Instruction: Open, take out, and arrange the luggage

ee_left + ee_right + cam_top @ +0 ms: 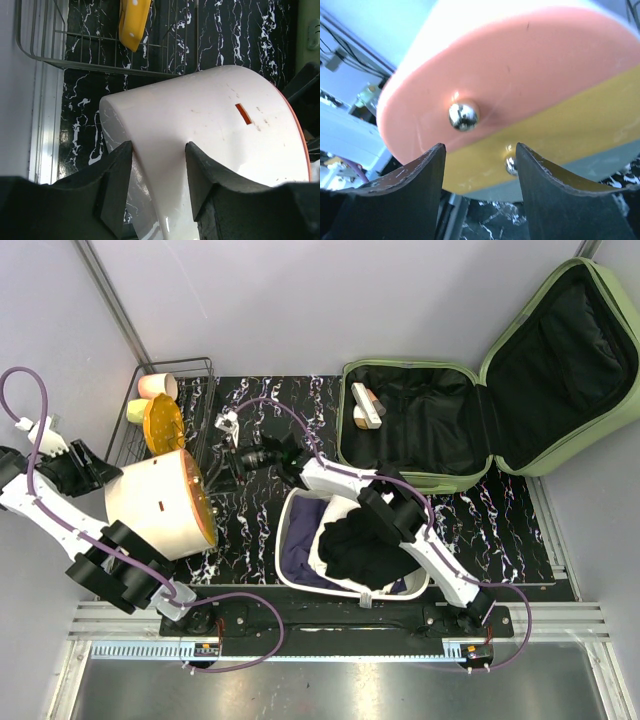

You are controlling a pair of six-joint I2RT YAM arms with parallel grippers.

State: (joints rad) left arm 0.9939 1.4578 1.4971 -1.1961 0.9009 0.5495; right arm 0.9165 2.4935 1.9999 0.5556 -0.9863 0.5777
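Top: luggage (560,370) open at back right, white bowl (155,505) held beside wire rack (180,361); left wrist: left gripper (159,150) clamps the bowl's wall; right wrist: right gripper (480,150) spread, empty (arranging step, I'd say; next, seat the bowl squarely in the rack).
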